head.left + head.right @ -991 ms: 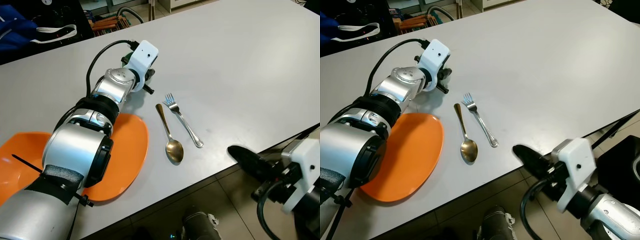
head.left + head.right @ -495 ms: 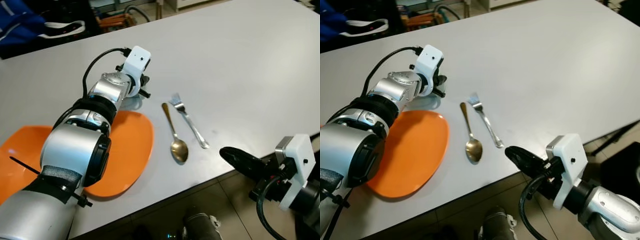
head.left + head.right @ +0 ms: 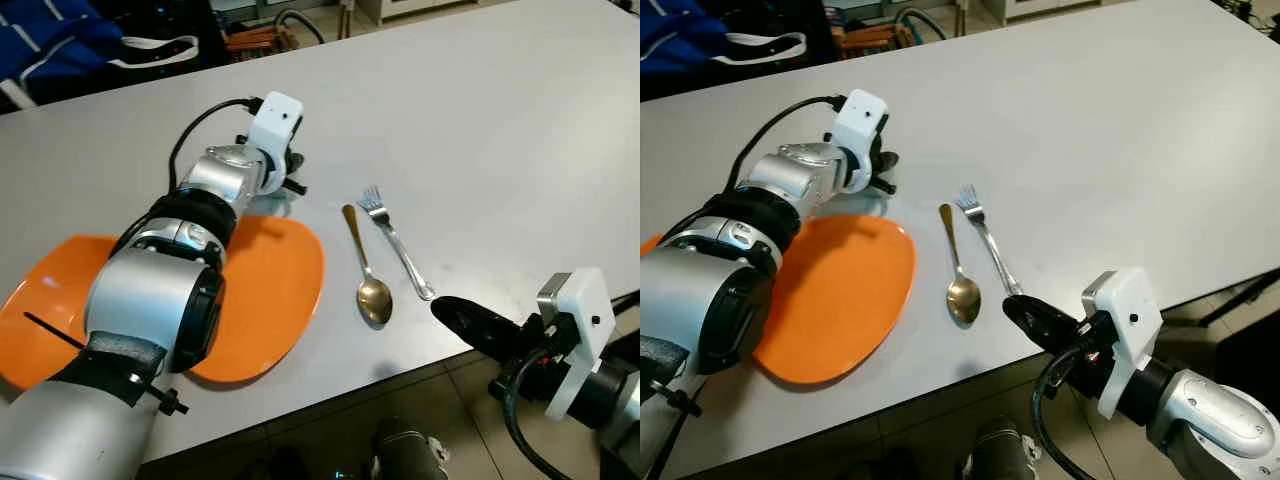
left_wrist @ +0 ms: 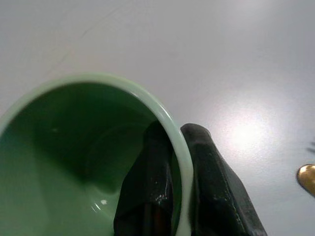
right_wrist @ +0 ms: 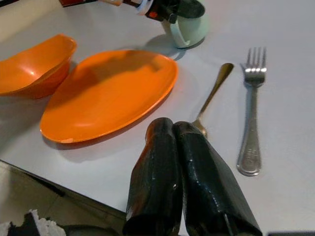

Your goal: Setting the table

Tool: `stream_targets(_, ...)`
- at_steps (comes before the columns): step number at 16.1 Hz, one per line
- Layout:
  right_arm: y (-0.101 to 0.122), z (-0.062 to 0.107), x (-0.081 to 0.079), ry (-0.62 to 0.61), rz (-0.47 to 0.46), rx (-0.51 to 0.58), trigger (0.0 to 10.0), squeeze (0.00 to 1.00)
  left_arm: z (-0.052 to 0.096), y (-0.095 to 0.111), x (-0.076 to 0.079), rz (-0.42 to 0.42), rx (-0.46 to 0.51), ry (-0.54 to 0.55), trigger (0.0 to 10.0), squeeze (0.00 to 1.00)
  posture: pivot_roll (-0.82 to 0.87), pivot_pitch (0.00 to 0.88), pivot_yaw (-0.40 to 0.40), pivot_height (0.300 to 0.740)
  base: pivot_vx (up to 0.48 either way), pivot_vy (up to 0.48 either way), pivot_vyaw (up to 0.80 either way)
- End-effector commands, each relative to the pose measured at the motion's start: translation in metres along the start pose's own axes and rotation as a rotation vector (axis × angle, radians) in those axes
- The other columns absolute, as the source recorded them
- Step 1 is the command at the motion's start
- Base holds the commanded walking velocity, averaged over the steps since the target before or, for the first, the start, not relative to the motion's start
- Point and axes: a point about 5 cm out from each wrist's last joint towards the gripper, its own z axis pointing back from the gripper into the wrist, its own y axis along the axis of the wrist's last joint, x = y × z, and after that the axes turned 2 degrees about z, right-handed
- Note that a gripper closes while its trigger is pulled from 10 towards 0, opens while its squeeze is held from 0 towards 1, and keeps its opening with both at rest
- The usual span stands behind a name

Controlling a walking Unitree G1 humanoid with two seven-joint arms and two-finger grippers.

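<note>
the left gripper is stretched out over the grey counter, just past the far rim of the orange plate; its jaws are clamped on the rim of a pale green mug, one finger inside the cup and the other outside the wall, the rim pinched between them; in the right wrist view the mug stands upright on the counter, touching it, its handle turned toward the plate, just beyond the plate's far edge; the spoon's gold handle tip lies off to one side of the jaws, well apart from them; the right gripper hangs at the near edge of the counter, its jaws pressed together with nothing between them, tips hovering just short of the cutlery; straight ahead of the tips lies the spoon, bowl nearest the jaws and handle pointing away; beside it, to the robot's right, lies the fork, tines away from the jaws and handle end close to the fingertips; spoon and fork lie near each other without touching, both flat on the counter to the right of the plate; an orange bowl sits at the plate's left edge, just beside it, far off to the left of the right jaws; dark bags lie past the counter's far side.
</note>
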Motion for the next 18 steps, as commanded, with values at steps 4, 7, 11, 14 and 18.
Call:
stream_targets(4,-0.005,-0.003,-0.001,0.001,-0.003,-0.013,10.0,0.0,-0.001,0.005,0.009,0.015,-0.011,-0.062,0.0,0.87,-0.48,0.149,0.108,0.74,0.0,0.0,0.0)
stream_targets(7,-0.007,-0.005,-0.003,0.002,-0.004,-0.012,10.0,0.0,0.0,0.007,0.006,-0.043,0.0,-0.038,0.0,1.0,-0.48,0.144,0.113,0.74,0.0,0.0,0.0)
stream_targets(11,-0.009,-0.005,-0.006,0.002,-0.005,-0.014,10.0,0.0,-0.001,0.008,0.009,-0.078,-0.01,-0.045,10.0,1.0,-0.47,0.135,0.121,0.74,0.0,0.0,0.0)
stream_targets(14,-0.01,-0.007,-0.008,0.005,-0.004,-0.015,10.0,0.0,0.0,0.014,0.012,-0.098,-0.001,-0.064,10.0,1.0,-0.47,0.128,0.123,0.74,0.0,0.0,0.0)
stream_targets(18,-0.012,-0.009,-0.009,0.003,-0.007,-0.015,10.0,0.0,0.002,0.035,0.017,-0.164,0.088,-0.088,10.0,1.0,-0.47,0.116,0.125,0.74,0.0,0.0,0.0)
